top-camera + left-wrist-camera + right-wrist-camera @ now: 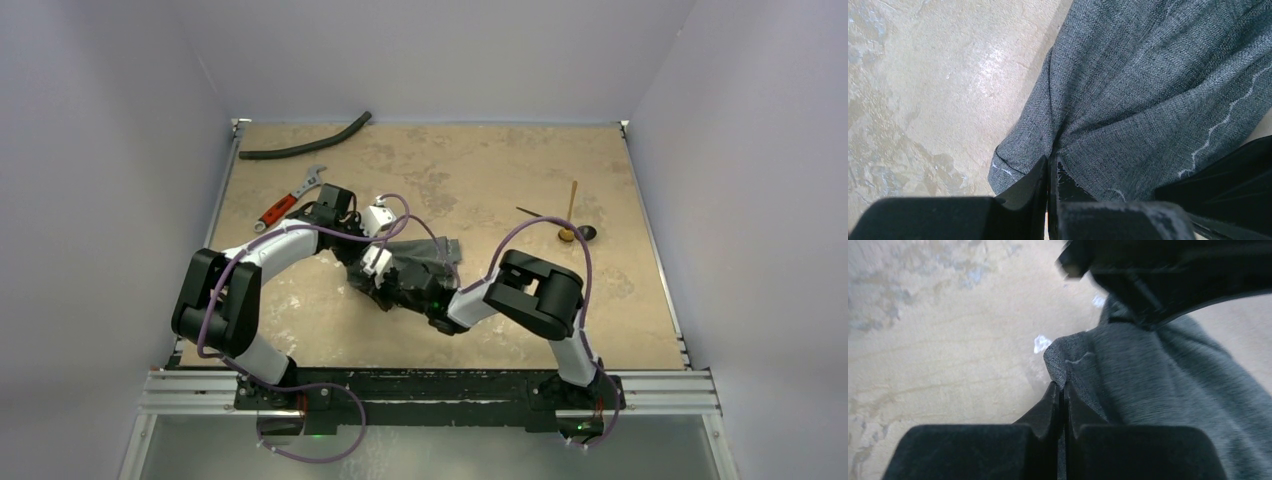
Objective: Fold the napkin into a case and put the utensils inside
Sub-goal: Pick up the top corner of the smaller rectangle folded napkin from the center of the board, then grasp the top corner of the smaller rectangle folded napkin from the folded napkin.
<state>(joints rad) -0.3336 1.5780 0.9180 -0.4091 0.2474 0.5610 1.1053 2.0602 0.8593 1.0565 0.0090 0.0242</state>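
Napkin (432,252) lay bunched in the middle of the table (480,170), between the two arms and well apart from the utensils (570,225) at the far right. Left gripper (1050,162) had its jaws pressed together on a fold of the cloth, with puckers running out from the tips. Right gripper (1062,389) was likewise closed, pinching a hemmed corner. Judged: the cloth is light and limp, with a weave coarse enough not to slip, but it holds no shape and creases wherever pulled. Best taken at corners or along the hem, pinches spread apart to keep it taut.
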